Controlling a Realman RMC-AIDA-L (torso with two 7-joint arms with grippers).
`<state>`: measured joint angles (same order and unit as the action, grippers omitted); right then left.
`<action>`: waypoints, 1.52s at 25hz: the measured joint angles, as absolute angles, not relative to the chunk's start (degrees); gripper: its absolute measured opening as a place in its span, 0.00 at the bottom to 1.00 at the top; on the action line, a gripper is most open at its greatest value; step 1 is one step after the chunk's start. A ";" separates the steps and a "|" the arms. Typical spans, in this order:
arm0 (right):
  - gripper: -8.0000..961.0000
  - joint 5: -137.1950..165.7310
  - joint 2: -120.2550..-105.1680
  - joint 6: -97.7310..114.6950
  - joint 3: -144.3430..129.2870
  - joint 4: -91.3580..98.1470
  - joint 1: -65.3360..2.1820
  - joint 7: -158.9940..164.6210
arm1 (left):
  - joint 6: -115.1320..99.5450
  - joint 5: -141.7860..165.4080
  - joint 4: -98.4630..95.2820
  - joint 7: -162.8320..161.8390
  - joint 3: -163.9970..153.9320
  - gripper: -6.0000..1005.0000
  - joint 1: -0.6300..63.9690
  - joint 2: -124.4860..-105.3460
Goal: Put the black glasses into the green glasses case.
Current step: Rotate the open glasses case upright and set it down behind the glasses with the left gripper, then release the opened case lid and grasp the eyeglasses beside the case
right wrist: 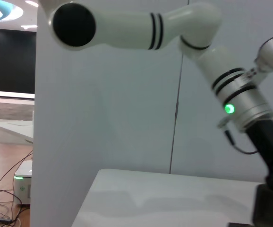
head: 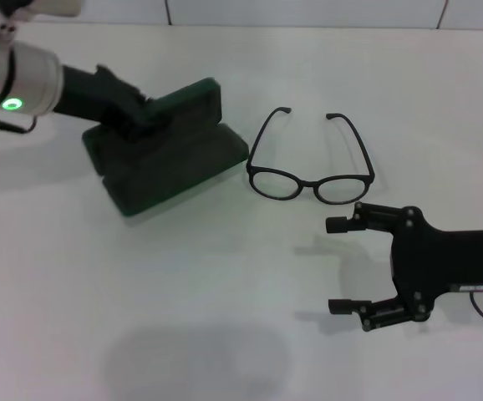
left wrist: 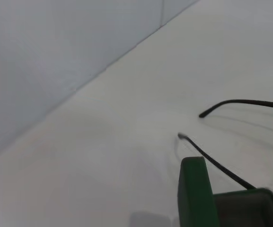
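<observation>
The green glasses case (head: 166, 163) lies open on the white table, left of centre, its lid (head: 190, 102) standing up at the back. My left gripper (head: 133, 109) is at the lid's middle and grips it; the lid's edge shows close up in the left wrist view (left wrist: 195, 194). The black glasses (head: 308, 182) lie unfolded on the table just right of the case, temple arms pointing away from me; both temple arms show in the left wrist view (left wrist: 217, 163). My right gripper (head: 335, 266) is open and empty, hovering just in front of the glasses' right lens.
The white table (head: 225, 334) ends at a pale wall (head: 308, 10) at the back. The right wrist view shows my left arm (right wrist: 240, 94) against the wall and the table's edge (right wrist: 94, 189).
</observation>
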<state>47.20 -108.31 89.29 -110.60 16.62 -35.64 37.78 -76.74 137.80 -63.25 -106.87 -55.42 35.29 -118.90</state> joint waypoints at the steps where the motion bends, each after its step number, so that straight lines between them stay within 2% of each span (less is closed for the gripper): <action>1: 0.92 47.21 -108.34 89.29 -110.59 16.66 -35.34 37.46 | -75.86 138.46 -63.17 -105.89 -55.97 0.23 35.88 -119.05; 11: 0.92 47.20 -108.32 89.65 -109.03 16.90 -32.88 36.21 | -70.06 138.51 -63.11 -94.70 -66.31 0.25 36.75 -119.50; 22: 0.92 47.19 -108.62 89.32 -109.01 16.97 -32.89 36.20 | -69.11 130.19 -59.39 -94.82 -76.41 0.29 41.34 -119.77; 34: 0.92 47.09 -109.06 89.21 -107.78 16.60 -32.25 36.21 | -65.10 128.16 -57.79 -95.18 -77.63 0.32 40.90 -119.86; 38: 0.91 46.97 -109.11 89.52 -105.84 16.85 -31.78 36.21 | -65.06 122.08 -58.08 -93.48 -76.72 0.41 39.54 -119.81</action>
<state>46.97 -109.11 89.52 -105.84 16.85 -31.78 36.21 -65.06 122.08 -58.08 -93.48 -76.72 39.54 -119.81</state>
